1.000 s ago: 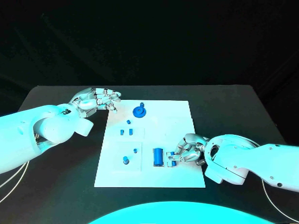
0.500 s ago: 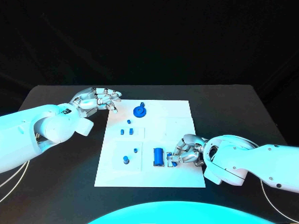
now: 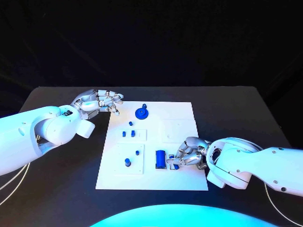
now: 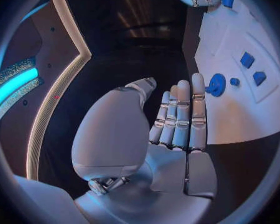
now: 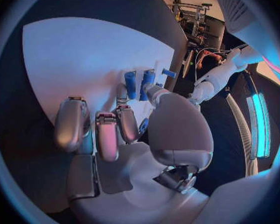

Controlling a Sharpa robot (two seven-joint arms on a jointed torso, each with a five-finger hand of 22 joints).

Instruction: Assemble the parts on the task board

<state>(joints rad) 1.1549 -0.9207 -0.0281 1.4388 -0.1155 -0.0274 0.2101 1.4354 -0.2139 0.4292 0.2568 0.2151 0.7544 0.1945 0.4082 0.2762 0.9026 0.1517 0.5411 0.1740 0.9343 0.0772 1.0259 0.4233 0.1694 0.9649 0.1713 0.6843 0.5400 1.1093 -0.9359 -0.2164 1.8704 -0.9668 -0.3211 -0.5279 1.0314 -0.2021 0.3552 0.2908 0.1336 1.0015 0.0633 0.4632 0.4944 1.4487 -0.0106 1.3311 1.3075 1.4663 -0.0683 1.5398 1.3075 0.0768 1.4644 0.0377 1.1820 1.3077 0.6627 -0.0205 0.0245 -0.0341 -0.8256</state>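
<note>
The white task board (image 3: 180, 118) lies mid-table. On it are a round blue part (image 3: 142, 112) near the far edge, two small blue blocks (image 3: 128, 134), a blue peg (image 3: 128, 162) and an upright-lying blue cylinder (image 3: 161, 159). My right hand (image 3: 188, 155) is on the board's right near side, its fingers curled, pinching a small blue part (image 3: 173, 163) right beside the cylinder. In the right wrist view the thumb (image 5: 154, 92) reaches the blue cylinders (image 5: 139, 82). My left hand (image 3: 100, 100) hovers off the board's far left corner, fingers (image 4: 180, 112) side by side, holding nothing.
Black table (image 3: 63, 142) surrounds the board on all sides. The left forearm (image 3: 35, 135) crosses the table's left part, and the right forearm (image 3: 261, 165) covers the near right. The round blue part (image 4: 216, 84) lies just past the left fingertips.
My right hand has crept slightly toward the board's near edge, with the small blue part at its fingertips. The left hand has stayed put.
</note>
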